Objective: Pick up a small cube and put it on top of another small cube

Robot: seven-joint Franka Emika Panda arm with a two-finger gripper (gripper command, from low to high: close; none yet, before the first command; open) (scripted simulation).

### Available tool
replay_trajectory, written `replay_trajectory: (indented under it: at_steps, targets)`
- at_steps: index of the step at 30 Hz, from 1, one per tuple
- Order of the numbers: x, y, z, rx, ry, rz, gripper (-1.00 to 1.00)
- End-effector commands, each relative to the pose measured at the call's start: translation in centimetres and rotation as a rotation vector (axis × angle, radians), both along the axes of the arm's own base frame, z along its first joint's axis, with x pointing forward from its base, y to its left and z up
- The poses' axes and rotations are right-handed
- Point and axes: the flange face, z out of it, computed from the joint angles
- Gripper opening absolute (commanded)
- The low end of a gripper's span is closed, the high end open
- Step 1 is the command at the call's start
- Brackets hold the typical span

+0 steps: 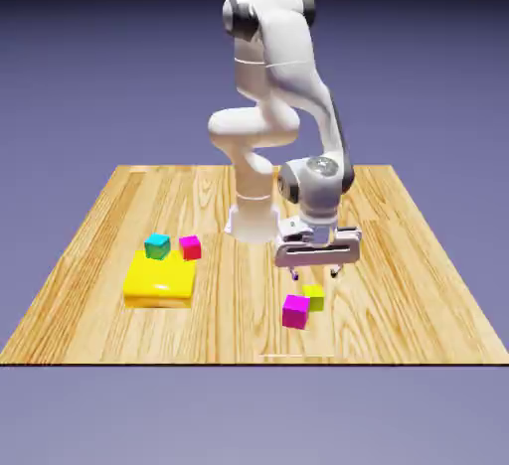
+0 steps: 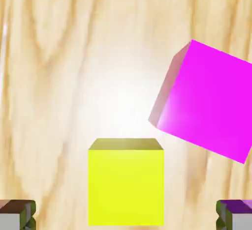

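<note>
The small lime cube rests on the table near the front, just behind a magenta cube. My gripper hangs open a little above the lime cube, one finger on each side of it. In the hand view the lime cube sits low in the middle between the two fingertips, which do not touch it. The magenta cube lies up and to the right of it. The other small cube, teal on top with green sides, stands at the exterior view's left.
A big flat yellow block lies at the exterior view's left, under the teal-topped cube. A red-pink cube sits beside that cube. The wooden table ends close in front of the magenta cube.
</note>
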Motion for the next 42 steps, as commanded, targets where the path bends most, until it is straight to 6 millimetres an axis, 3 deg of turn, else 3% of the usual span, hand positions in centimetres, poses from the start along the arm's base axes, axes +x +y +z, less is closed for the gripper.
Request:
replay_trajectory:
  at_steps: [1,4,5,6,7,14,16,20,24,28,32,35,37,42]
  targets:
    - [0.0,0.0,-1.0,0.000,0.000,0.000,0.00]
    - [-0.3,-0.1,-4.0,-0.002,0.000,0.001,0.00]
    - [-0.3,-0.1,-4.1,-0.002,0.000,0.001,0.00]
    - [-0.3,-0.1,-4.1,-0.002,0.000,0.001,-1.00]
    - [-0.3,-0.1,-4.1,-0.002,0.000,0.001,-1.00]
    - [-0.1,-0.1,2.9,-0.002,0.000,0.001,-1.00]
    - [-0.1,-0.1,2.9,-0.002,0.000,0.001,-1.00]
    - [1.9,-9.7,5.7,-0.035,-0.010,-0.239,-1.00]
    - [1.2,-19.2,8.5,-0.052,-0.011,-0.483,-1.00]
    - [-1.9,-27.8,11.1,-0.052,-0.007,-0.727,-1.00]
    - [-7.1,-35.0,13.3,-0.033,-0.002,-0.968,-1.00]
    - [-11.9,-39.2,14.7,-0.007,0.001,-1.145,-1.00]
    - [-12.7,-39.7,14.9,-0.002,0.001,-1.172,-1.00]
    - [-12.6,-39.7,9.3,0.001,0.001,-1.171,-1.00]
